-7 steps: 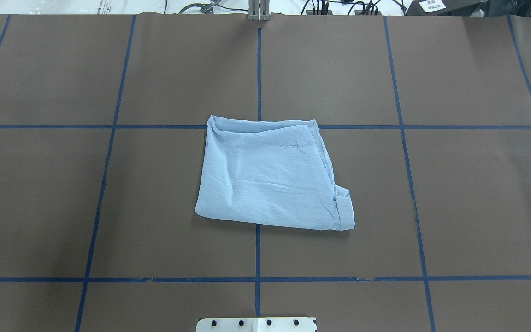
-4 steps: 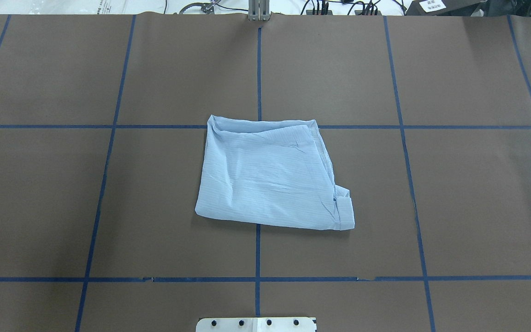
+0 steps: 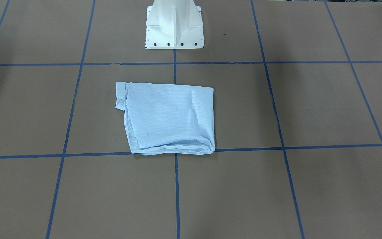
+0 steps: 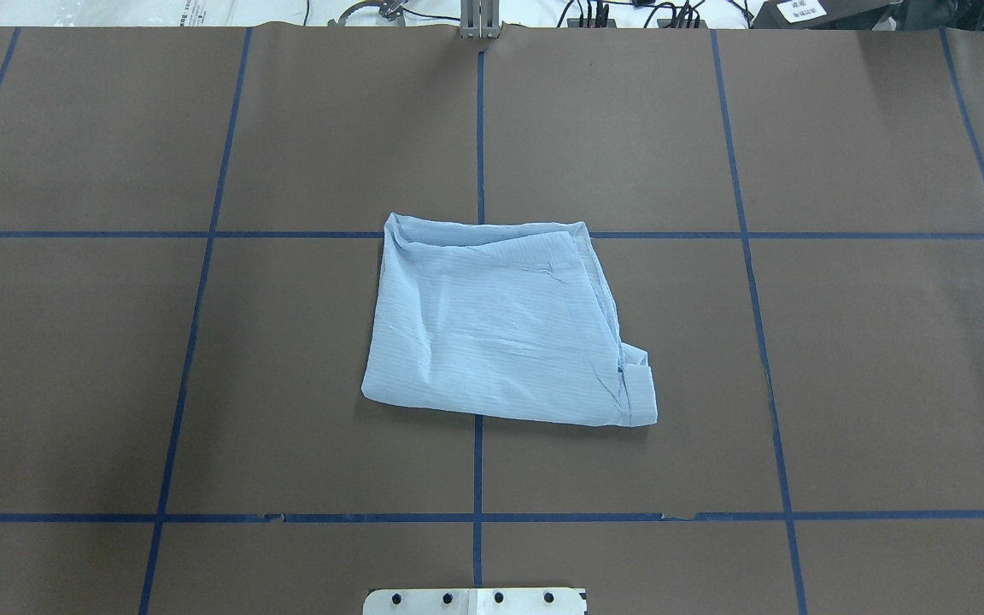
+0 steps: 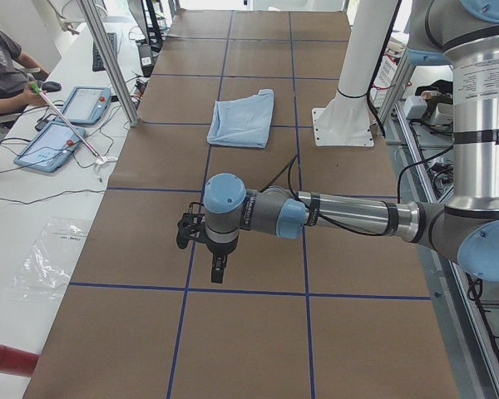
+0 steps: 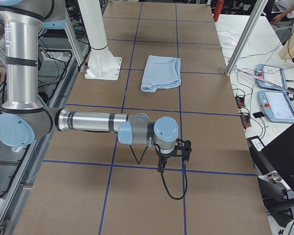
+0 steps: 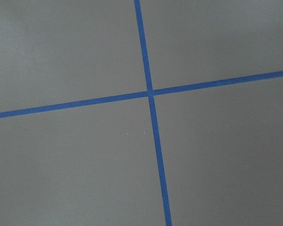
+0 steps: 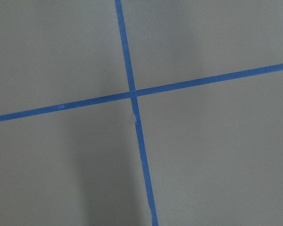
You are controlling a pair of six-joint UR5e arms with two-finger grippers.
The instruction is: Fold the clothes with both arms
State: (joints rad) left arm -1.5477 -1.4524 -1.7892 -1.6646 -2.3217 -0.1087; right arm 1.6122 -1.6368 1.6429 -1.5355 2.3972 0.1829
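1. The shirt [image 4: 500,329] is folded into a rough rectangle. It lies flat near the middle of the brown worktop [image 4: 885,359], right across the centre strip of the blue tape grid [image 4: 477,470].
2. Its far edge sits pretty much on a cross line of tape. A small folded bit of cloth pokes out at the near corner on the robot's right.
3. The white pedestal [image 3: 174,26] is close by but not touching it.
4. The left arm [image 5: 349,214] is stretched out well above the worktop, well apart from the shirt. The left hand [image 5: 219,270] points down by a tape line, and honestly I can't tell if it's released or clenched.
5. Same deal at the other end. The right arm [image 6: 88,121] reaches out well above the worktop and the right hand [image 6: 161,164] points down near a tape line. Can't tell its state either.
6. Both wrist cams show only bare worktop and a tape crossing.
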